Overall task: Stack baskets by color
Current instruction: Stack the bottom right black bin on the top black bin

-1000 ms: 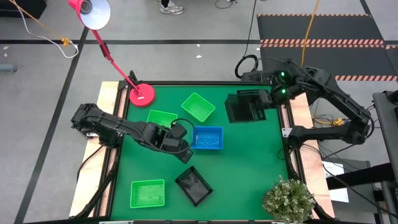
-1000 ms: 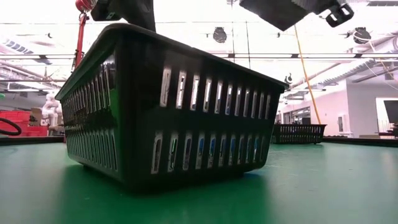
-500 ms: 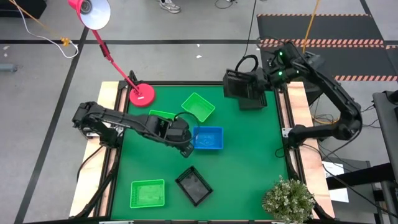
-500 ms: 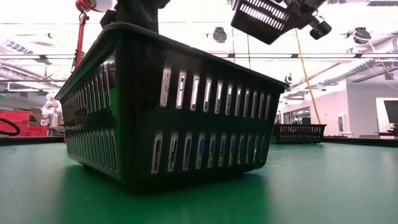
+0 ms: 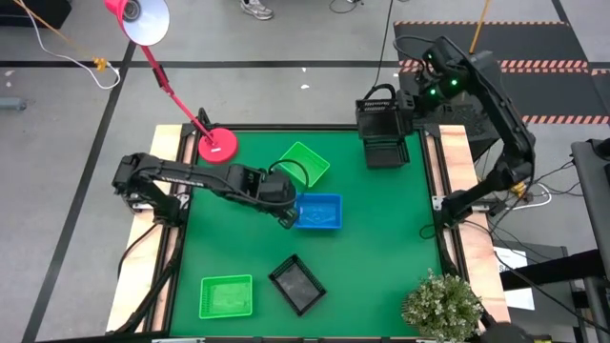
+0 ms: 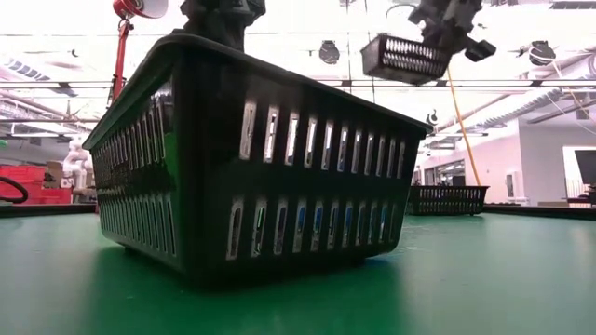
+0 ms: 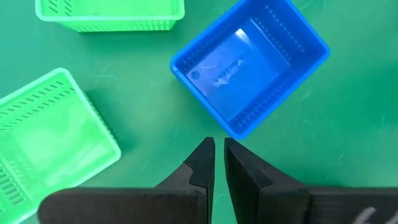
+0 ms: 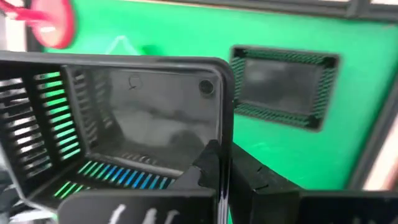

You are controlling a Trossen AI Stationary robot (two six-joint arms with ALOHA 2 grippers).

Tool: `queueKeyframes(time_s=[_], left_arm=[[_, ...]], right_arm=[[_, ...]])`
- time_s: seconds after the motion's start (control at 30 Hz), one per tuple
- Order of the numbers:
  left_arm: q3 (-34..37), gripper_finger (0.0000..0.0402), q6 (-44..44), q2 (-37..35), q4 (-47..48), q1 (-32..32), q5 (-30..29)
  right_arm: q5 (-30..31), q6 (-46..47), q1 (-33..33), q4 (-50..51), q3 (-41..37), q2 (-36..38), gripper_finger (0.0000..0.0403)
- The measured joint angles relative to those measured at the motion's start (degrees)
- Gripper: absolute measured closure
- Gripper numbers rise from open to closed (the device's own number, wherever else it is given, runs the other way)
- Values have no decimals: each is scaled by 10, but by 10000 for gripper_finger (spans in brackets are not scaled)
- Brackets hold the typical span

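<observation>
Right arm raised, fingers (image 8: 225, 163) clamped on a black basket (image 5: 378, 116); left fingers (image 7: 219, 163) nearly shut, empty.

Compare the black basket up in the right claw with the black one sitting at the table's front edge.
The black perforated plastic basket in the right claw hangs in the air, tilted slightly; the black perforated plastic basket near the front edge rests flat on the green table, opening up. The first is gripped by its wall; the second is untouched. Both look alike in colour and slotted sides.
</observation>
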State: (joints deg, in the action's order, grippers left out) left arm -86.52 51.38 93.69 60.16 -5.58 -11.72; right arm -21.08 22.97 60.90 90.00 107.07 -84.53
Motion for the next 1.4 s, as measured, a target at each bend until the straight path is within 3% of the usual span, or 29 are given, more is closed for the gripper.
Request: queueKeyframes(time_s=[0.4,0.83,1.4], left_arm=[[0,366,2,0,0,12,14],[0,366,13,0,0,12,18],[0,366,18,0,-2,12,29]], right_arm=[[33,-66,59,-28,-64,-33,400],[61,-87,62,-143,-216,-33,399],[105,-71,62,-237,-305,-32,399]])
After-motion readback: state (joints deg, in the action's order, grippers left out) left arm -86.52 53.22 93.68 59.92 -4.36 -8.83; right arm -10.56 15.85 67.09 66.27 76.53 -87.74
